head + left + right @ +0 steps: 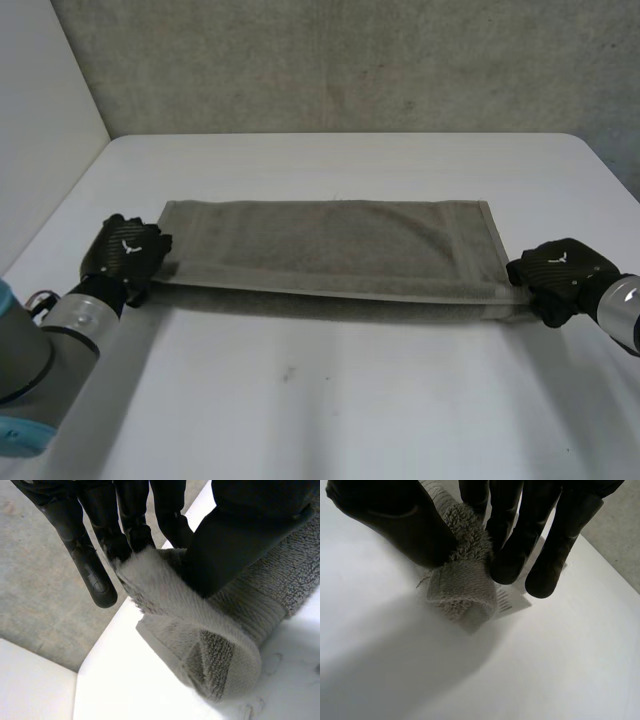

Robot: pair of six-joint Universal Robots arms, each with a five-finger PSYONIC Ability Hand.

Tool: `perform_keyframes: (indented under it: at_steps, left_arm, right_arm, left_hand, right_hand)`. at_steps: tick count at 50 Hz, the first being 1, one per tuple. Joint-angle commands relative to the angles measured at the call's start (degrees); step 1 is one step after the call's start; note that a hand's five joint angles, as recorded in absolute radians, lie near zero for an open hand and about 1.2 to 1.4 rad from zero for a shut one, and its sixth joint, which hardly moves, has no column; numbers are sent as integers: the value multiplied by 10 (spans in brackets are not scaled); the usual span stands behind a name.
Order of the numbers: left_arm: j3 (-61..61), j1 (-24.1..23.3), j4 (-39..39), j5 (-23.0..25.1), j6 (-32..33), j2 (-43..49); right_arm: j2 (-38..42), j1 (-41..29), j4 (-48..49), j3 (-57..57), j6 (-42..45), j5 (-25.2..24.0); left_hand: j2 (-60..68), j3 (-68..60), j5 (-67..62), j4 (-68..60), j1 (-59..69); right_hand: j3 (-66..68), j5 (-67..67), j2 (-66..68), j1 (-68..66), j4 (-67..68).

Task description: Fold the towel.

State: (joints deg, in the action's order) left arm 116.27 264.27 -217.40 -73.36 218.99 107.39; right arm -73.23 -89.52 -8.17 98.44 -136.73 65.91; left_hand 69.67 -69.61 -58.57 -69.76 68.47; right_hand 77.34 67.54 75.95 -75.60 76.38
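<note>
Pinching towel (330, 245) near corners: left hand (125, 255), right hand (560, 272), both clamped. Fold apparently starting; next, carry near edge evenly across.

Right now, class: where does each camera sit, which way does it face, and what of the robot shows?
Head view: behind and between the arms, looking down on the table; shows both arms, left hand and right hand at the towel's ends.
Left wrist view: on that wrist, looking along the palm; left hand pinching one towel end.
Right wrist view: likewise, right hand pinching the other end.
All three share the towel.
</note>
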Motion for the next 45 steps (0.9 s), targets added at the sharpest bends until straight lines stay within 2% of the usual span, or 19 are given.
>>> perform_keyframes:
  at_steps: [1,3,4,6,7,8,10,17,20,22,28,34,36,39,45]
  left_arm:
    - [41,4,44,2,-3,-90]
    - [63,8,90,9,-6,-147]
    - [63,8,90,9,-6,-148]
    - [87,13,142,22,-6,-203]
    - [87,13,142,22,-6,-203]
    - [99,17,169,29,-6,-233]
    - [117,24,227,38,-7,-289]
    - [124,26,319,44,-12,-363]
    - [117,27,325,44,-18,-363]
    - [112,29,319,44,-20,-359]
    - [74,40,281,43,-22,-277]
    - [1,16,251,41,-25,-168]
    - [-51,-1,243,38,-29,-101]
    - [-81,-10,243,35,-30,-69]
    - [-226,-38,242,21,-53,68]
  right_arm:
    - [-55,1,-93,4,15,-8]
    - [-99,7,-144,19,59,-10]
    - [-99,7,-144,19,60,-10]
    - [-140,36,-196,38,125,-10]
    - [-161,56,-223,42,157,-11]
    - [-162,57,-223,42,157,-11]
    - [-195,85,-278,38,212,-24]
    - [-205,123,-358,4,272,-66]
    - [-199,129,-364,-12,275,-80]
    - [-164,129,-361,-27,270,-83]
    - [-82,116,-359,-72,257,-76]
    - [0,82,-345,-147,195,-69]
    - [40,57,-331,-184,175,-49]
    - [53,47,-322,-201,164,-39]
    - [131,8,-256,-285,101,-2]
  left_hand:
    - [103,-104,-114,-102,115]
    - [103,-104,-114,-102,115]
    - [103,-104,-114,-102,115]
    - [103,-104,-114,-102,115]
    - [103,-104,-114,-102,115]
    - [103,-104,-114,-102,115]
    - [103,-104,-114,-102,115]
    - [103,-104,-114,-102,115]
    - [103,-104,-114,-102,115]
    - [103,-104,-114,-102,115]
    - [103,-104,-114,-102,115]
    - [103,-104,-114,-102,115]
    - [103,-104,-114,-102,115]
    - [103,-104,-114,-102,115]
    - [103,-104,-114,-102,115]
  right_hand:
    - [27,25,41,-44,36]
    - [27,25,41,-44,36]
    - [27,25,41,-44,36]
    - [27,25,41,-44,36]
    - [27,25,41,-44,36]
    - [27,25,41,-44,36]
    - [27,25,41,-44,36]
    - [27,25,41,-44,36]
    - [27,25,41,-44,36]
    - [27,25,41,-44,36]
    - [27,25,41,-44,36]
    - [27,25,41,-44,36]
    - [27,25,41,-44,36]
    - [27,25,41,-44,36]
    - [27,25,41,-44,36]
